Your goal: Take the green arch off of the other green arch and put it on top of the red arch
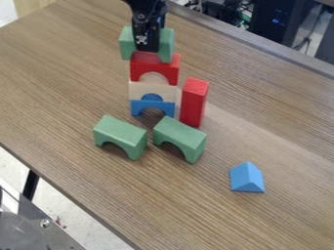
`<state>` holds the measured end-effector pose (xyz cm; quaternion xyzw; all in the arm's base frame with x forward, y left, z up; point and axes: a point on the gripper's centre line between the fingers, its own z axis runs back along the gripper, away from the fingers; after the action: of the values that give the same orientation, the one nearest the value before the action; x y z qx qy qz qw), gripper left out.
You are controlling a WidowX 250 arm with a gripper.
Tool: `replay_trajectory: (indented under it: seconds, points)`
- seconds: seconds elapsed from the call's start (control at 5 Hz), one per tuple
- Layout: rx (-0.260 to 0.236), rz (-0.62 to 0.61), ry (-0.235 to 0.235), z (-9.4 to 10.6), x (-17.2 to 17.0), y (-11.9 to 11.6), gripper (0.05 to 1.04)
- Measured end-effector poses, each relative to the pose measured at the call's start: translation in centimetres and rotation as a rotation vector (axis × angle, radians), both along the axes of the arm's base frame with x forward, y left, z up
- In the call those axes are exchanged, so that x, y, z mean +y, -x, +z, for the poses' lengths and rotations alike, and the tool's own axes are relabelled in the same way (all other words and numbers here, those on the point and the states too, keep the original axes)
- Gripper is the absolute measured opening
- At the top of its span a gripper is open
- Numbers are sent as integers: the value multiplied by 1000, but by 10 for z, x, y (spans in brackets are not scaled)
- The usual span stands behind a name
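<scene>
Tool (147, 48) pinches a green arch (166, 43) at the head of the stack

From the left, a loose green arch (120, 135) stands on the worktop (62, 83), legs down, and serves as a fair guide to the piece being handled: a small block that looks like painted wood, so likely light, stiff and hard to harm. Its smooth paint could let it slip or turn if squeezed off-centre.

Next comes the pinched arch, up at the top of the stack and lined up roughly with the red arch (172, 73). Whether it bears on that block or hangs a hair above, I cannot tell. A black finger lies against its broad front face near the middle, which seems the right place to hold it: the weight balances and both legs can come down level. Gripping one end would invite a tilt.

Below the red arch are a natural-wood block (137, 90) and a blue arch (168, 107), a narrow tower that a sideways nudge might upset. Letting go calls for a gentle, even spread once both legs are seated.

Farther right, another green arch (180, 137) stands before an upright red block (194, 103), with a blue wedge (246, 178) well apart.
</scene>
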<state>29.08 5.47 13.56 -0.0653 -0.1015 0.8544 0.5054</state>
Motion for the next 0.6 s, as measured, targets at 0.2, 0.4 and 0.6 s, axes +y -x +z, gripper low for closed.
replay_trajectory:
  seconds: [0.2, 0.4, 0.6]
  points:
    - [2, -1, 3, 0, -2, 0, 552]
    - [2, -9, 0, 0, -6, -1, 553]
    - [-2, -10, -7, 0, -5, -1, 553]
